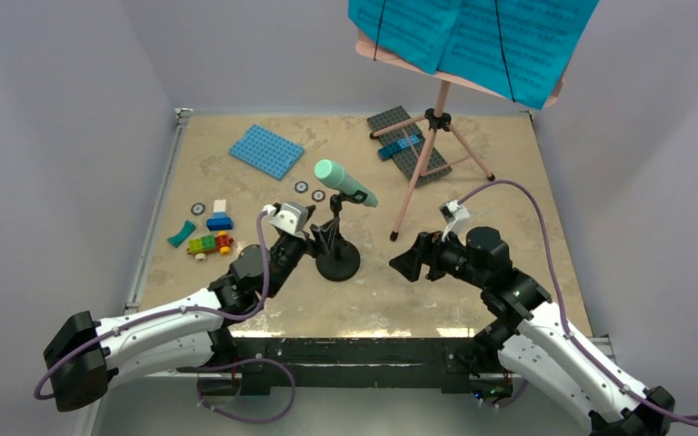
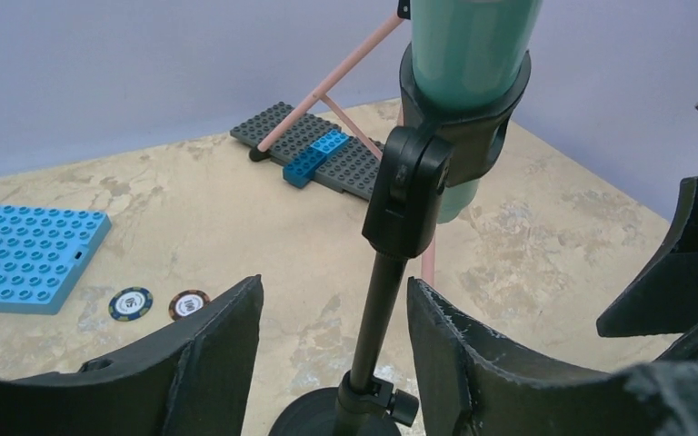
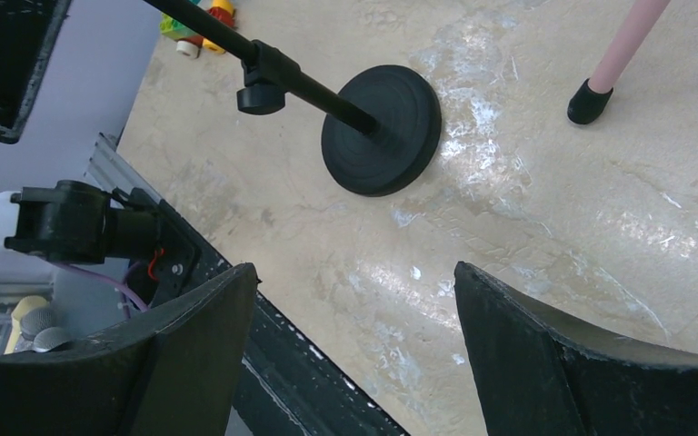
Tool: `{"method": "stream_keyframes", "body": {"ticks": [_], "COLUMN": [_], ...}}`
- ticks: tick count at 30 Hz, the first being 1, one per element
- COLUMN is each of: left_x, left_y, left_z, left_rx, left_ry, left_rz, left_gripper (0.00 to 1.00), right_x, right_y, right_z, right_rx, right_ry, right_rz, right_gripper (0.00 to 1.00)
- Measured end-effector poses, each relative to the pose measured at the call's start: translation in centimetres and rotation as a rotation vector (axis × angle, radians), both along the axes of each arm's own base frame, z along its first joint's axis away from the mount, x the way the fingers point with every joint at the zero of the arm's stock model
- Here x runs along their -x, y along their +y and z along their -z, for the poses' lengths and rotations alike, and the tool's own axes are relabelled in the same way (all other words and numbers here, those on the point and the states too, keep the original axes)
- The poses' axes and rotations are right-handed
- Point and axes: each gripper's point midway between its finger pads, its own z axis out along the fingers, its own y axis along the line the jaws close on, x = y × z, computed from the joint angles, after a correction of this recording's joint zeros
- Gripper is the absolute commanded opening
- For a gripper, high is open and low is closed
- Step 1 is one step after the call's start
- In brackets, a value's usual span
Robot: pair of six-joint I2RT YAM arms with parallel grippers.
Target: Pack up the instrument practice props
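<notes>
Plainly, both grippers stand open: left gripper (image 2: 334, 287) just short of the one mic stand (image 2: 380, 309) holding one microphone (image 1: 344, 182), right gripper (image 3: 355, 272) empty.

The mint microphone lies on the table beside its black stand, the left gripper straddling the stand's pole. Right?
No: the microphone sits clipped in the black stand, off the table, as the left wrist view shows. The left gripper does not straddle the pole yet.

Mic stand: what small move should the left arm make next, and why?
Probably ease the left gripper forward around the mic stand: its open fingers point at the pole but have not reached around it, the microphone sits clipped on top, and the right gripper hangs open nearby.
</notes>
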Motion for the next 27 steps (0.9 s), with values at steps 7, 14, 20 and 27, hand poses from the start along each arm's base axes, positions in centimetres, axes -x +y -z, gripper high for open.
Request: {"method": "stream_keyframes", "body": {"ticks": [7, 14, 20, 27], "left_x": [1.2, 3.0, 4.2, 4.2], "left_y": [1.7, 4.0, 2.5, 0.5], "left_z": [-2.3, -2.7, -2.4, -0.5], "left_rx": [0.059, 0.107, 0.053, -0.005], "left_ry": [0.0, 0.051, 0.078, 0.191], "left_rz": [-0.001, 0.005, 0.147, 0.283], "left_gripper": [1.0, 1.0, 1.0, 1.0], "right_x": [0.3, 0.2, 0.0, 0.5], "right_y": [-0.2, -0.5, 0.2, 1.5], "right_z": [0.5, 0.0, -0.9, -0.3], "right_rx": [0.02, 0.047, 0.001, -0.015], "right_ry": [0.02, -0.007, -0.047, 0.001], "right_rz": [-0.002, -0.008, -0.029, -0.101], "right_gripper": [0.87, 0.96, 0.97, 0.95]}}
